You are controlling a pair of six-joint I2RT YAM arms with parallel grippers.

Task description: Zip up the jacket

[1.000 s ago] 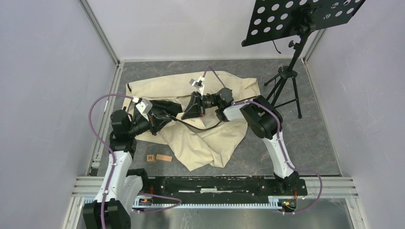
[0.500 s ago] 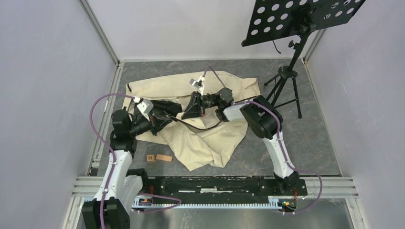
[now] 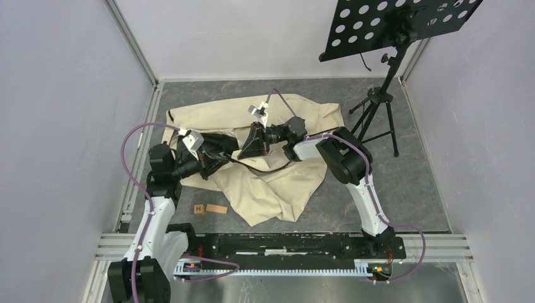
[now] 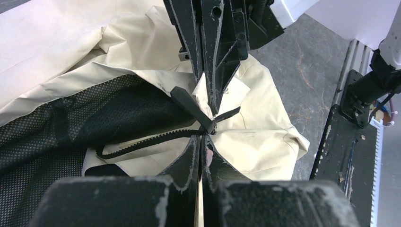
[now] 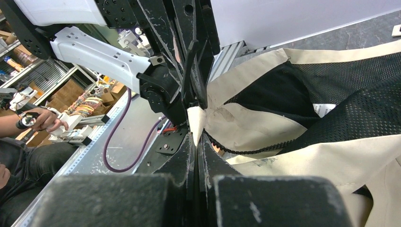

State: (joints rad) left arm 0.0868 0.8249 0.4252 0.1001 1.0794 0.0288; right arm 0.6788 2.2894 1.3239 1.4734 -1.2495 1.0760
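We are clamping left gripper (image 4: 202, 139) and right gripper (image 5: 196, 139) shut on the jacket (image 3: 271, 189) hem, apparently aligning zipper (image 4: 142, 141) ends.

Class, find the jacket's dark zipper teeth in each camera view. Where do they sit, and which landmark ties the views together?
Top external: zipper teeth, a thin dark curve across the cream jacket, centre.
Left wrist: teeth centre-left, leading to the shut left gripper tips.
Right wrist: teeth centre, just right of the shut right gripper tips.
Shared landmark: both grippers meeting tip to tip on the fabric.
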